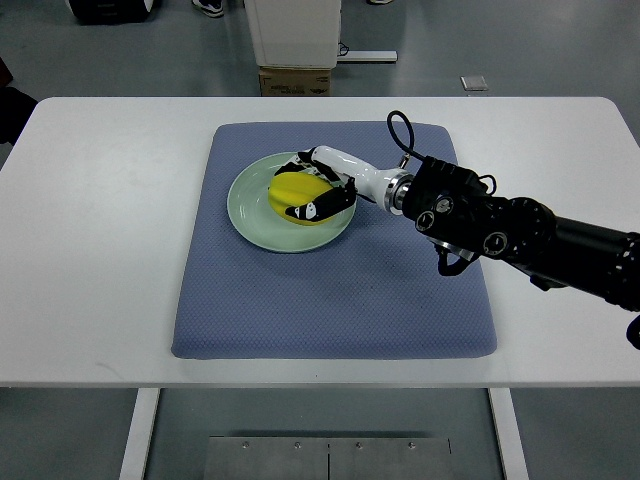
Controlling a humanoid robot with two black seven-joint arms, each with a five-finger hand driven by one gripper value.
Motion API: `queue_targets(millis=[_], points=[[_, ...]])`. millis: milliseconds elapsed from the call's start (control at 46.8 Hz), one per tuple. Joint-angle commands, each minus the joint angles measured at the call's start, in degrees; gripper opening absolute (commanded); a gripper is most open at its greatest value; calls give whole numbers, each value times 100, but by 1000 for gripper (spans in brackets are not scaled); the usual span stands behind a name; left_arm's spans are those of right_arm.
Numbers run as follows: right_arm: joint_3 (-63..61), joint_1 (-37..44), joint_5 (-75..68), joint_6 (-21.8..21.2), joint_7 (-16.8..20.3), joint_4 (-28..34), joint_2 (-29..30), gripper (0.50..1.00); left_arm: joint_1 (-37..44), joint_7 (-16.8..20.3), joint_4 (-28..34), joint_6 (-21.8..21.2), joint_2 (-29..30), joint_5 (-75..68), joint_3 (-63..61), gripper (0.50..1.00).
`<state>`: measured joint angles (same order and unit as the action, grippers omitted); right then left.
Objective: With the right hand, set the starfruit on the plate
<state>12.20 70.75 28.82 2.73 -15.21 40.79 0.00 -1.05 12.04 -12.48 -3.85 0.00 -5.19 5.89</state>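
Starfruit (293,189) sits on the green plate (250,215), right of its centre, long axis roughly left-right. Right hand (322,185) comes in from the right and wraps it, fingers (318,207) curled over near and far sides, fruit just left of the palm. Next move, likely release; left arm not visible.

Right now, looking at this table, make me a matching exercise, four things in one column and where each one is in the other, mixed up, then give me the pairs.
Things:
1. starfruit
2. plate
3. mat
4. right hand

Places:
A. directly on the white table
B. wrapped around the fruit
C. on the blue mat
D. over the plate, inside the fingers

Pairs: 1-D, 2-C, 3-A, 4-B
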Motion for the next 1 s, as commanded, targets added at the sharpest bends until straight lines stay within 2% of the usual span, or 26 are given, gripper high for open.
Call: queue_targets(millis=[0,43,171,855,984], points=[[2,-18,9,9,18,-9,0,953,0,0,0,-1,0,0,0,1000],[2,-44,9,9,27,-9,0,985,0,0,0,-1,0,0,0,1000],[2,-70,9,9,27,-18,0,998,0,0,0,-1,0,0,0,1000],[-657,9,-8,9,36,-36,0,1000,0,0,0,-1,0,0,0,1000],[-912,-61,-8,26,36,-44,-219,1000,0,0,0,7,0,0,0,1000]])
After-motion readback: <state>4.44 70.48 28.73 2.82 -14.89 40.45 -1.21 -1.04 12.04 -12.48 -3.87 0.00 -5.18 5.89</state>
